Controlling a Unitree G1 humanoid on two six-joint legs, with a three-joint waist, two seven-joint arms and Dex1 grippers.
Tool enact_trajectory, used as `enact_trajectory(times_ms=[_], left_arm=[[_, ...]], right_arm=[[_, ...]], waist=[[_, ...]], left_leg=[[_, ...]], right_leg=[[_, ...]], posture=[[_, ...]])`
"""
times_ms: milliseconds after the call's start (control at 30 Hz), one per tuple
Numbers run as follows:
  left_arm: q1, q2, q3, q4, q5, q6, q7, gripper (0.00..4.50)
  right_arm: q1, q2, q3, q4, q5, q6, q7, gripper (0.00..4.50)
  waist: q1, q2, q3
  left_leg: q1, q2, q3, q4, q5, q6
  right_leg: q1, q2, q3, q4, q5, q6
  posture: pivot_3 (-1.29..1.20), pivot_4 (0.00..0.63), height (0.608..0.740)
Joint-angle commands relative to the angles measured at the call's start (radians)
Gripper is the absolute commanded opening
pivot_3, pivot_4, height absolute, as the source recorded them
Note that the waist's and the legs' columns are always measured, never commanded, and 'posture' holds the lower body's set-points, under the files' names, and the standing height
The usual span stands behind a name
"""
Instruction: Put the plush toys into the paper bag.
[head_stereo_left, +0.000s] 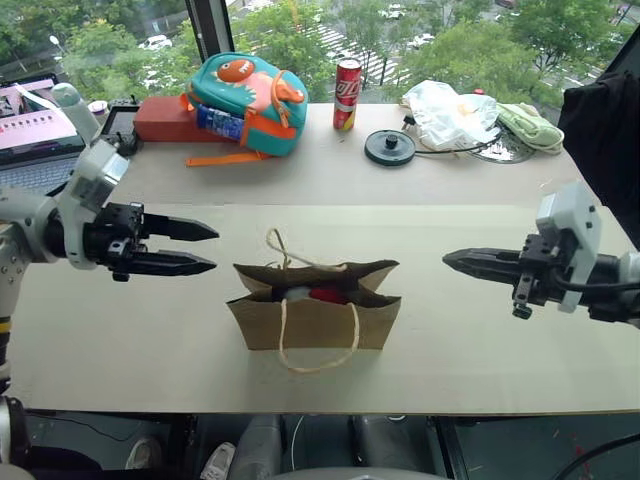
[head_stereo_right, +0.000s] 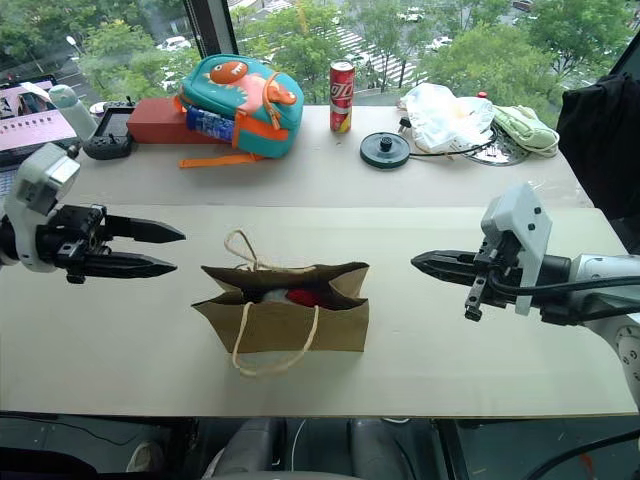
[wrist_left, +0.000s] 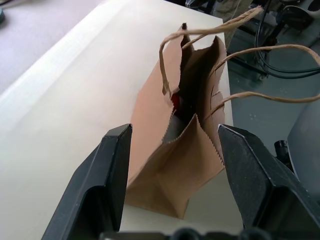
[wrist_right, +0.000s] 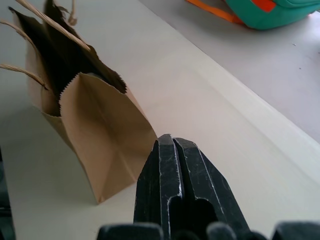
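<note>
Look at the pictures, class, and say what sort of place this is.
Probably an upper-floor office or lab workspace: a long pale table stands by a big window overlooking treetops and parked cars, with a laptop, a drinks can and a backpack on it.

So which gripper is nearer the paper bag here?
The left one, slightly. The left gripper hangs open just off the paper bag on the robot's left side, apart from it. The right gripper, shut, is a bit farther off on the opposite side.

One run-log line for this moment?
paper bag: upright, mid-table | plush toys: inside bag | left gripper: jaws open, empty | right gripper: jaws shut, empty
</note>
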Motion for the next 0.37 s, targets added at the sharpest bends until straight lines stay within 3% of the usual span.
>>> enact_trajectory(times_ms=[33,367], left_arm=[[-0.001,0.007,0.052,-0.028,-0.027,0.011,0.021,2.93],[0.027,0.001,0.063,-0.037,-0.029,-0.01,0.032,2.93]], right_arm=[[-0.016,-0.006,-0.042,-0.02,0.034,-0.032,0.026,0.0],[-0.037,-0.002,-0.018,-0.003,0.02,-0.039,0.029,0.0]], waist=[[0.001,0.0,0.0],[0.001,0.0,0.0]], left_leg=[[0.0,0.0,0.0,0.0,0.0,0.0],[0.0,0.0,0.0,0.0,0.0,0.0]], right_leg=[[0.0,0.0,0.0,0.0,0.0,0.0],[0.0,0.0,0.0,0.0,0.0,0.0]], posture=[[0.0,0.15,0.739],[0.0,0.15,0.739]])
